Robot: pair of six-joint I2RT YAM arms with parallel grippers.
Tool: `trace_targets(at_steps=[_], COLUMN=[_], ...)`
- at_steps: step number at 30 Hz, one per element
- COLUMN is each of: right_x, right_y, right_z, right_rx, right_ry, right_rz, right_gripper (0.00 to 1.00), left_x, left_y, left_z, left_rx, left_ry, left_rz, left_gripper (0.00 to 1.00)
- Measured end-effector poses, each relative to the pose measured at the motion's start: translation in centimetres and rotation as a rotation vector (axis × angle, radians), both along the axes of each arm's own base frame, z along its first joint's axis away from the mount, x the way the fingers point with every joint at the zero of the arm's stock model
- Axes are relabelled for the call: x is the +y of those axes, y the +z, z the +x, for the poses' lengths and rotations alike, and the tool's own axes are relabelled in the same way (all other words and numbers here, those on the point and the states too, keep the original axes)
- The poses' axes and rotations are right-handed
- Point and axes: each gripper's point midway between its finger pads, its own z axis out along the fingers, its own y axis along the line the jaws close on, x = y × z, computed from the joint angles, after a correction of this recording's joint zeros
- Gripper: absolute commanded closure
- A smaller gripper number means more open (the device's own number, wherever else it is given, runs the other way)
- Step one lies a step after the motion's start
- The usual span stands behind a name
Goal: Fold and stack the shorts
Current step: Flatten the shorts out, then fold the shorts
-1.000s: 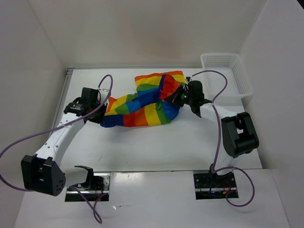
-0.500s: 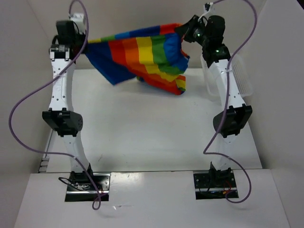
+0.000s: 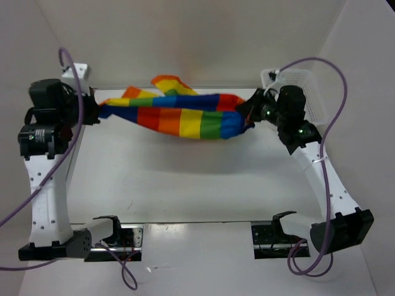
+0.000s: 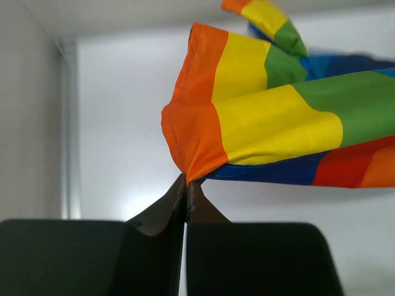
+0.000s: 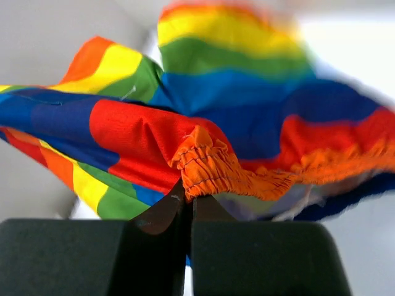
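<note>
The rainbow-striped shorts [image 3: 179,120] hang stretched between my two grippers above the table, with a loose flap rising at the back. My left gripper [image 3: 95,112] is shut on the left end; in the left wrist view the orange corner of the shorts [image 4: 197,145] is pinched at the fingertips of the left gripper [image 4: 186,182]. My right gripper [image 3: 252,111] is shut on the right end; in the right wrist view it [image 5: 188,196] pinches the gathered orange waistband of the shorts [image 5: 213,166].
A white mesh basket [image 3: 302,92] stands at the back right of the white table [image 3: 185,179], close behind the right gripper. White walls close in the left, back and right sides. Purple cables loop from both arms.
Both arms lifted the shorts from a heap on the table high into the air, then lowered and drew them apart; the cloth is now stretched out high between the grippers.
</note>
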Motion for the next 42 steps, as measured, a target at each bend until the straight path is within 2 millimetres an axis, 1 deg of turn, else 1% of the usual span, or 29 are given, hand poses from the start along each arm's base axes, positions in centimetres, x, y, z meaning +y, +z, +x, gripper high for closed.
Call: trace_targets(at_steps=[3, 5, 6, 7, 8, 9, 10, 11, 13, 15, 16, 18, 19, 20, 22, 24, 25, 26, 28, 29, 30, 31, 32, 35, 36, 37, 38, 40, 42], right_x=[0.1, 0.4, 0.4, 0.5, 0.8, 1.1, 1.5, 2.2, 3.0, 3.5, 3.5, 3.2, 2.9, 2.3, 1.1, -0.3, -1.0, -1.5, -2.8, -3.4, -3.9, -4.4, -4.8, -5.9, -6.1, -6.2, -6.2, -6.2, -6.6], right_y=[-8.8, -14.6, -17.1, -19.1, -20.8, -21.7, -22.1, -22.0, -21.1, -19.8, -19.2, -17.7, -17.0, -16.2, -15.3, -14.9, -15.2, -16.0, -18.5, -19.6, -20.5, -20.7, -20.2, -17.7, -17.1, -17.2, -18.0, -20.8, -23.1], right_z=[-2.4, -4.6, -5.8, -7.2, -8.9, -10.4, -11.8, -13.3, -15.4, -17.2, -17.7, -18.3, -18.3, -18.2, -17.4, -16.1, -15.4, -14.9, -14.5, -14.4, -14.6, -14.9, -15.2, -16.3, -16.8, -17.2, -17.3, -17.4, -17.4], right_rx=[0.207, 0.361, 0.436, 0.500, 0.563, 0.604, 0.629, 0.639, 0.632, 0.612, 0.599, 0.561, 0.539, 0.515, 0.490, 0.473, 0.484, 0.509, 0.583, 0.620, 0.648, 0.652, 0.630, 0.512, 0.478, 0.466, 0.479, 0.562, 0.642], right_ry=[0.009, 0.028, 0.034, 0.044, 0.057, 0.076, 0.098, 0.130, 0.178, 0.215, 0.221, 0.208, 0.193, 0.165, 0.092, 0.005, -0.038, -0.078, -0.179, -0.234, -0.285, -0.327, -0.362, -0.408, -0.407, -0.402, -0.406, -0.446, -0.521], right_rz=[-0.040, -0.063, -0.074, -0.086, -0.094, -0.097, -0.095, -0.083, -0.042, 0.009, 0.037, 0.084, 0.106, 0.134, 0.180, 0.248, 0.284, 0.317, 0.375, 0.404, 0.432, 0.463, 0.504, 0.667, 0.730, 0.776, 0.813, 0.850, 0.844], right_gripper=[1.00, 1.00, 1.00, 1.00, 1.00, 1.00, 1.00, 1.00, 1.00, 1.00, 1.00, 1.00, 1.00, 1.00, 1.00, 1.00, 1.00, 1.00, 1.00, 1.00, 1.00, 1.00, 1.00, 1.00, 1.00, 1.00, 1.00, 1.00, 0.99], left_x=[-0.2, -0.5, -0.8, -1.0, -1.2, -1.4, -1.6, -1.8, -1.9, -2.2, -2.3, -2.9, -3.4, -4.0, -5.3, -7.7, -9.3, -10.9, -14.0, -15.4, -16.9, -18.4, -19.8, -23.3, -24.4, -25.3, -26.2, -28.2, -29.9], left_y=[-8.3, -13.6, -15.6, -17.3, -18.3, -18.7, -18.7, -18.6, -18.3, -18.0, -17.9, -17.7, -17.4, -16.8, -16.0, -15.0, -14.7, -14.8, -15.2, -15.6, -15.9, -16.1, -16.3, -16.6, -16.8, -17.0, -17.1, -17.5, -17.7], left_z=[-0.7, -1.5, -2.2, -3.2, -4.1, -4.9, -5.4, -5.8, -6.1, -5.5, -4.7, -2.1, -0.3, 2.2, 6.7, 11.4, 13.6, 15.2, 17.5, 18.3, 19.2, 19.9, 20.6, 22.4, 22.9, 23.1, 23.5, 24.3, 25.3], left_rx=[0.258, 0.437, 0.512, 0.584, 0.634, 0.668, 0.682, 0.683, 0.672, 0.644, 0.621, 0.580, 0.552, 0.520, 0.466, 0.402, 0.362, 0.338, 0.301, 0.290, 0.277, 0.267, 0.257, 0.221, 0.209, 0.204, 0.196, 0.180, 0.162], left_ry=[-0.009, -0.016, -0.021, -0.027, -0.032, -0.038, -0.044, -0.048, -0.055, -0.064, -0.073, -0.097, -0.113, -0.130, -0.164, -0.213, -0.245, -0.271, -0.318, -0.339, -0.363, -0.387, -0.411, -0.468, -0.484, -0.497, -0.508, -0.533, -0.550], left_rz=[-0.031, -0.049, -0.055, -0.059, -0.062, -0.064, -0.064, -0.064, -0.062, -0.057, -0.051, -0.041, -0.034, -0.026, -0.016, -0.006, 0.002, 0.011, 0.025, 0.030, 0.032, 0.033, 0.033, 0.028, 0.027, 0.028, 0.028, 0.029, 0.028], left_gripper=[1.00, 1.00, 1.00, 1.00, 1.00, 1.00, 1.00, 1.00, 1.00, 1.00, 1.00, 1.00, 1.00, 1.00, 1.00, 1.00, 1.00, 1.00, 1.00, 1.00, 1.00, 1.00, 1.00, 1.00, 1.00, 1.00, 1.00, 0.99, 0.96])
